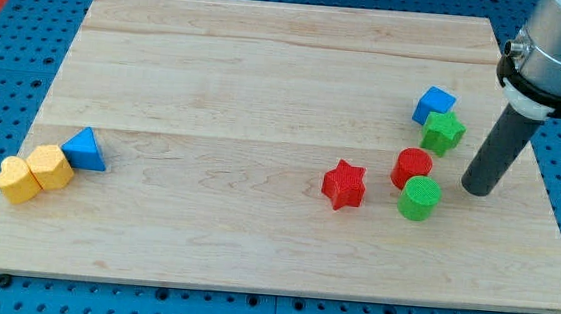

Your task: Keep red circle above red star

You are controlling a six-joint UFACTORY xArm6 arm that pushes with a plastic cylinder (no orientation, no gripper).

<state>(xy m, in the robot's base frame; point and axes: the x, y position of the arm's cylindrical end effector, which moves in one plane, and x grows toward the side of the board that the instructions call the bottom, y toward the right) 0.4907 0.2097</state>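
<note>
The red circle (pixel 412 167) sits at the view's right, touching the green circle (pixel 420 199) just below it. The red star (pixel 343 185) lies to the left of the red circle and slightly lower. My tip (pixel 477 190) rests on the board to the right of the red circle and the green circle, a short gap away from both. The rod rises up and to the right from it.
A green star (pixel 444 133) and a blue cube (pixel 433 105) sit above the red circle. At the view's left lie a blue triangle (pixel 84 150), a yellow hexagon (pixel 50 167) and a yellow heart (pixel 18 181). The wooden board (pixel 267 76) lies on blue pegboard.
</note>
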